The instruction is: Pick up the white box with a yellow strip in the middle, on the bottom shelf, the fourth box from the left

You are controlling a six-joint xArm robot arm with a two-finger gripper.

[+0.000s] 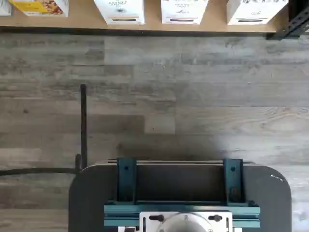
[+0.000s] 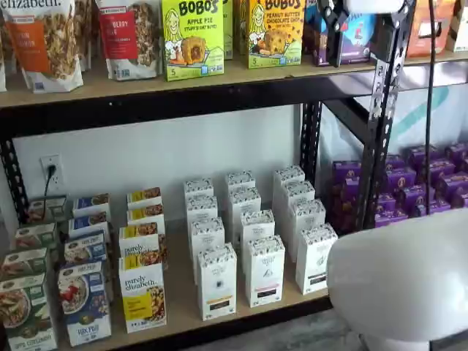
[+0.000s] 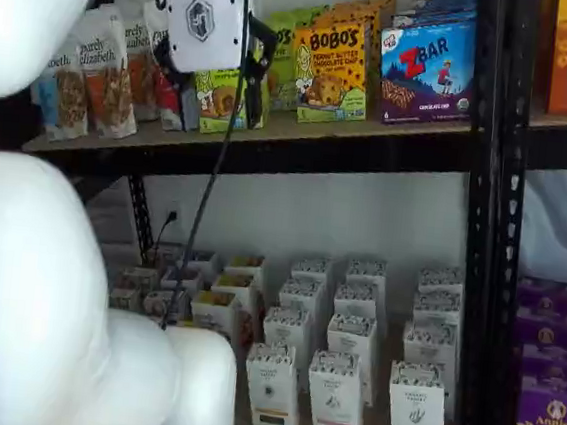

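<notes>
White box with the yellow strip stands in the front row on the bottom shelf, lower centre of a shelf view, upright and facing out. You will find the "purely elizabeth" box just beside it on its left and the pink-strip carton just beside it on its right; more white cartons of the same kind line up in rows behind it. In a shelf view taken from the other side, the same white box sits at the lower centre, the leftmost of three front cartons. The wrist view shows the white box at the shelf's edge, its yellow strip facing the camera, with grey plank floor between the shelf and the dark mount with teal brackets. Gripper hangs high in the upper left of a shelf view, level with the upper shelf and well apart from the white box. Its white body shows plainly, but the black fingers appear side-on against the snack boxes, so you cannot tell how wide they stand; no box shows in them. A cable drops from the gripper toward the lower shelf. White arm fills the left side of that view.
</notes>
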